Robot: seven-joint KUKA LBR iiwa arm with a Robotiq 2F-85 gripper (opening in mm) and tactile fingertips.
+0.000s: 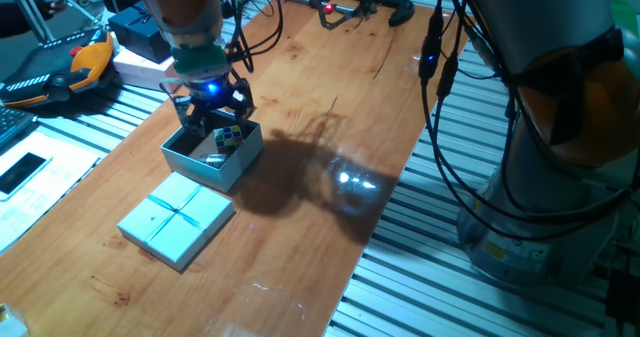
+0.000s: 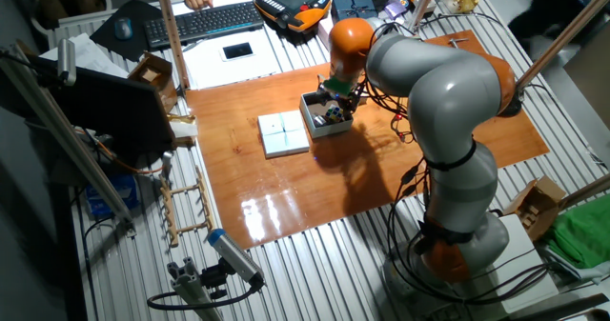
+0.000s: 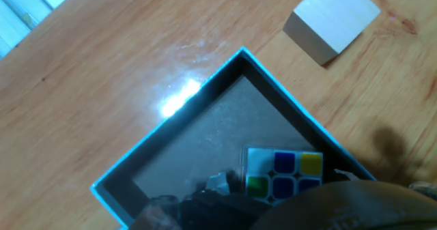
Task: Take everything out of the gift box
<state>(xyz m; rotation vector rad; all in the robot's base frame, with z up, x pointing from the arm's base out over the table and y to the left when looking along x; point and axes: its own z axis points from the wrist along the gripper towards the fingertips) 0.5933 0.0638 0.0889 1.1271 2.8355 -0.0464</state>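
The pale blue gift box [image 1: 205,164] stands open on the wooden table, also in the other fixed view [image 2: 313,123]. Its flat lid [image 1: 177,217] with a ribbon cross lies just in front of it. A multicoloured puzzle cube [image 3: 283,175] sits inside the box [image 3: 205,141] by one wall, next to a small silvery-white item [image 3: 218,185]. A pale tan block [image 3: 331,18] lies on the table outside the box. My gripper [image 1: 213,125] hangs just over the box with its fingers apart and nothing between them. Its dark underside fills the bottom of the hand view.
A dark navy box [image 1: 140,32] and a pinkish-white box [image 1: 140,69] lie behind the gift box at the table's far edge. An orange pendant [image 1: 60,62] and a phone [image 1: 22,172] lie to the left. Cables hang at the right of the table.
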